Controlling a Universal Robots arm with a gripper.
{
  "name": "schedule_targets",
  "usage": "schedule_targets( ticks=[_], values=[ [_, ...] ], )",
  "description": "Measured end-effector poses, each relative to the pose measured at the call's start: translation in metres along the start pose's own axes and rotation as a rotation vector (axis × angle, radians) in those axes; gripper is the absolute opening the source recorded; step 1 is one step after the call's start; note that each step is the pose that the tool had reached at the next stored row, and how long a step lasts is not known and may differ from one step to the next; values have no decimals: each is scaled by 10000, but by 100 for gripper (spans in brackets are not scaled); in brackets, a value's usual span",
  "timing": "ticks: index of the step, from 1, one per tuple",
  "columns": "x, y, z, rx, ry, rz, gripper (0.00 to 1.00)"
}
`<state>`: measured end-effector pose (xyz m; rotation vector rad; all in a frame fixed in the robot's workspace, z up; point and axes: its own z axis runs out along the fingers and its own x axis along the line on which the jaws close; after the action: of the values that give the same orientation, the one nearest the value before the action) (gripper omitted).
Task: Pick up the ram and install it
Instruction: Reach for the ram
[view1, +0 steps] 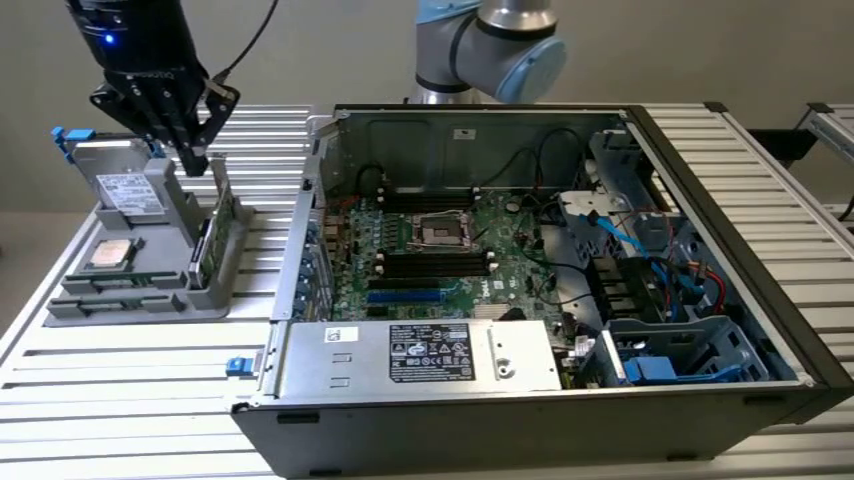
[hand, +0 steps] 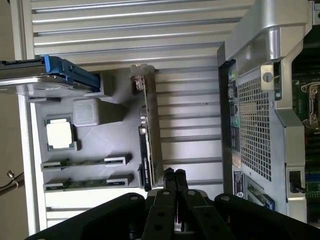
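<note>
1. i see one ram stick (hand: 86, 161) sitting in a slot of the grey holder (hand: 107, 145), and a second ram stick (hand: 89, 182) in the slot beside it, the two parallel and apart.
2. both sticks lie lower than the hand and off to its side, on the far side of the upright green card (hand: 151, 135) from the fingers. in the exterior view that puts them toward the exterior view's left of the hand and closer to the camera.
3. my gripper (hand: 174, 173) is closed, fingertips pressed together and holding neither stick. it hangs just beside the top edge of the upright green card, near one end of it.
4. past the ram from the hand, the square silver processor chip (hand: 60, 134) rests in its own pocket in the holder, with a blue-handled drive caddy (hand: 67, 70) propped up beyond it.
5. on the other side of the hand, well apart from the holder, the computer case (view1: 747, 330) lies open on the slatted table (view1: 120, 400), with the motherboard (view1: 461, 290) and its black memory slots (view1: 434, 262) facing up.
</note>
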<state>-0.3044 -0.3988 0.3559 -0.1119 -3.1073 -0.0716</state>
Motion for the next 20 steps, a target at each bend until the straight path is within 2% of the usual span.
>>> schedule_targets(
  ticks=[6,20],
  values=[
    [273,-24,88,0,0,0,10],
    [906,-72,163,-2,1,0,10]
  ],
)
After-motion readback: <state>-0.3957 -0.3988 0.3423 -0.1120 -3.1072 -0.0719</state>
